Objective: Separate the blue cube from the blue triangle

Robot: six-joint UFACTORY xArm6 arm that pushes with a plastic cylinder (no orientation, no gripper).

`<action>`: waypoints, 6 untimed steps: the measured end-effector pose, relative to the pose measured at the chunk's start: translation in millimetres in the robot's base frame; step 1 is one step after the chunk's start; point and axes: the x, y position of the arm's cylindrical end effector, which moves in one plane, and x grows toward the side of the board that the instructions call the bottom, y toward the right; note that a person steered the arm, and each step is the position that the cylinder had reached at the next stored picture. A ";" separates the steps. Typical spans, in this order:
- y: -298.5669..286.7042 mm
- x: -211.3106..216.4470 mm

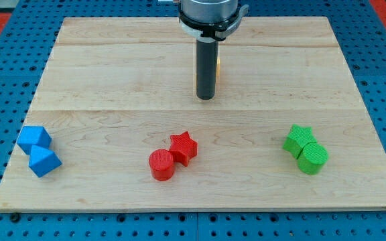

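The arm's grey collar hangs at the view's top centre; the dark rod drops straight down; my tip rests mid-board.

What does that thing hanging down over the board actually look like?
A straight dark grey rod, round like a thick dowel, hangs from a shiny silver-grey metal collar with a white ring. My tip is flat-ended. No cables or markings show. Something yellow-orange peeks from behind the rod.

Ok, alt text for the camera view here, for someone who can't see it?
My tip rests mid-board, far from the blue cube and blue triangle, which touch at the view's bottom left. A red star and red cylinder sit bottom centre, two green blocks bottom right, a yellow block behind the rod.
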 end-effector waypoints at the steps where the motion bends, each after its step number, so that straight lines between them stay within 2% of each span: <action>1: -1.2 0.0; 2: 2.2 3.1; 4: 39.1 105.8; 5: 43.7 201.1; 6: 21.6 207.7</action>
